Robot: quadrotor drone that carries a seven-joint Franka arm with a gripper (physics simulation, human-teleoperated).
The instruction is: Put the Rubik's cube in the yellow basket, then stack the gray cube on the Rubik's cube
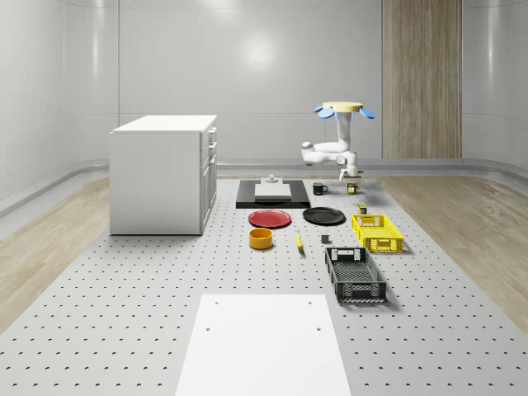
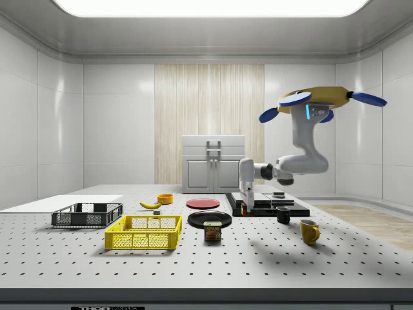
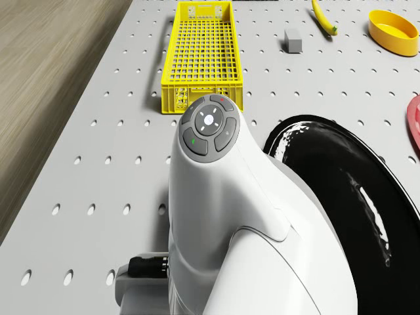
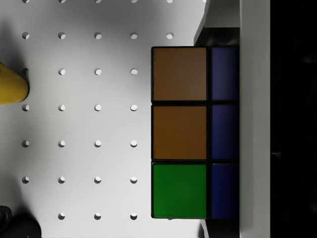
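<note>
The Rubik's cube [image 4: 179,131] shows brown, green and blue tiles in the wrist view, with a white part of the gripper next to its blue side. My gripper [image 1: 353,178] points down at the cube [image 1: 353,188], near the black tray [image 1: 272,198] at the far end of the table. The drone [image 1: 342,108] hovers high above that spot. The yellow basket [image 1: 377,233] lies empty closer in, towards the whole-scene view's right. The small gray cube [image 3: 293,41] stands on the table beside the basket [image 3: 202,49].
A black plate [image 3: 341,170] lies under the arm, beside a red plate [image 1: 270,218]. An orange bowl [image 1: 261,238], a banana [image 1: 299,240] and a black basket [image 1: 355,275] are nearer. A yellow mug [image 2: 310,231], a black mug [image 2: 282,215] and a can [image 2: 212,231] stand around the gripper [image 2: 246,201]. A white cabinet [image 1: 163,173] stands left.
</note>
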